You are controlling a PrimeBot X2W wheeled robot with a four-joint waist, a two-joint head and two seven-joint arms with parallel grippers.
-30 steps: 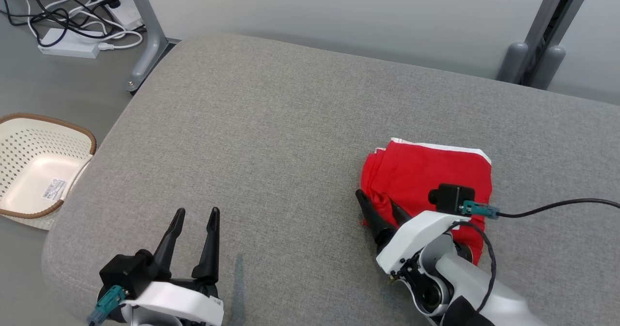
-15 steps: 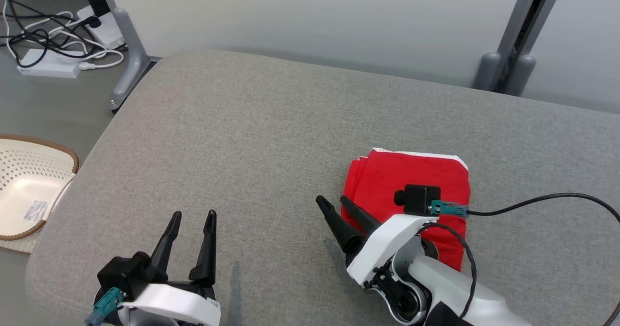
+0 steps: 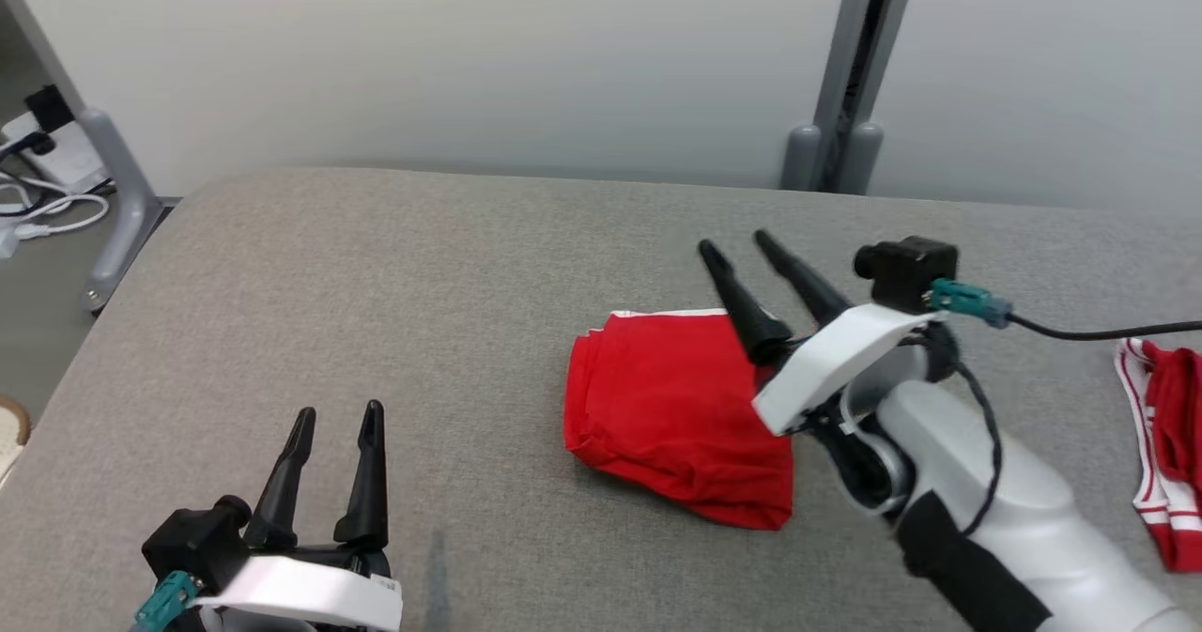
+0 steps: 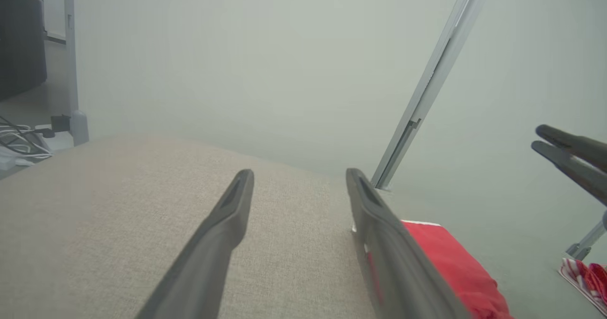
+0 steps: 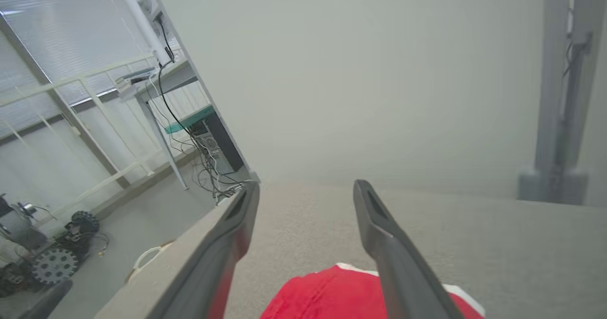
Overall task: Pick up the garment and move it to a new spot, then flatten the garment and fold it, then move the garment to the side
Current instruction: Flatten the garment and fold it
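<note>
Head view: a folded red fabric garment with white trim [image 3: 671, 425] lies on the grey woven upholstered surface [image 3: 376, 266], right of its middle. The right gripper [image 3: 732, 242] hangs over the garment's far right corner, jaws apart and empty. The left gripper [image 3: 339, 411] sits near the front left corner, jaws spread, holding nothing. A red-and-white striped cloth [image 3: 1164, 444] lies at the right edge.

Head view: high, looking forward and down over the grey cushion [image 3: 376, 285].
Left wrist view: low, close over the grey cushion, facing the wall [image 4: 284, 72].
Right wrist view: raised, just above the red garment [image 5: 327, 297].
Shared: red garment, grey cushion.
</note>
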